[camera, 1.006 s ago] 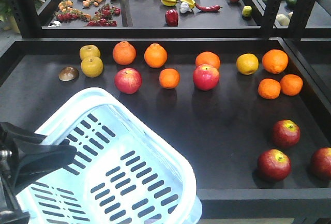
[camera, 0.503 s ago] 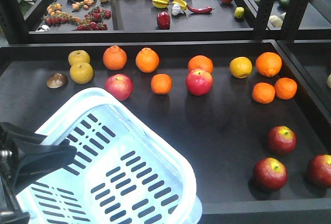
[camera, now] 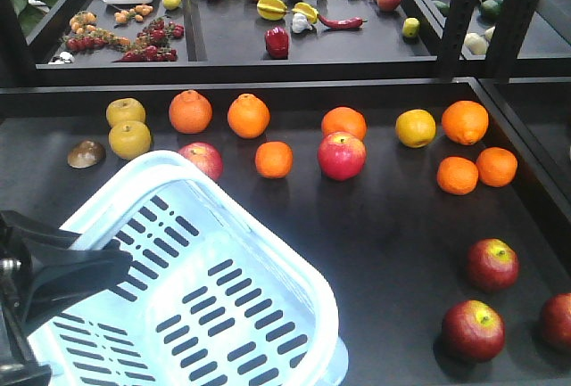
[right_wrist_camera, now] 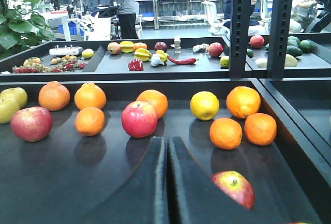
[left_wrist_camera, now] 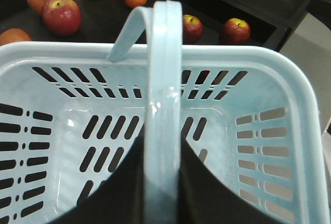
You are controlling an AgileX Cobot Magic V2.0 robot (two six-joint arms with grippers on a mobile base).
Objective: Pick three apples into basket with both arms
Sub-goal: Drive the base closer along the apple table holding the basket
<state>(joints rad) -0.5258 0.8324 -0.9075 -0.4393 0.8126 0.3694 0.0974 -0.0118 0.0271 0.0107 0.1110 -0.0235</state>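
1. Front view only: all three dark red apples (camera: 473,330) together, bunched at the near-right corner of the black tray (camera: 384,225), well apart from the basket (camera: 268,234) at near-left. Basket has no fruit in it.
2. Left wrist view only: the basket handle (left_wrist_camera: 164,79) stands upright and runs between the left gripper (left_wrist_camera: 162,141) fingers, which are clamped on it. Two dark red apples show past the far rim.
3. Right wrist view only: right gripper (right_wrist_camera: 166,144) fingers pressed nearly together with a thin slit between, gripping nothing. One dark red apple sits just right of the fingers. People and shelving are in the background.
4. Counts, front view: 3 dark red apples, 2 lighter red apples (camera: 342,155), 7 oranges (camera: 248,115), 1 yellow citrus (camera: 416,127), 2 yellow-green fruits (camera: 130,139), 1 brown object (camera: 86,153). One lighter apple is partly hidden by the basket rim.
5. Far tray (camera: 232,43): mixed small produce, too small to count.
6. Left arm (camera: 62,270): black, at the frame's lower left, reaching in over the basket's left side. Cannot tell whether the basket rests on the tray.
7. Right arm: low, looking level across the tray; absent from the front view.
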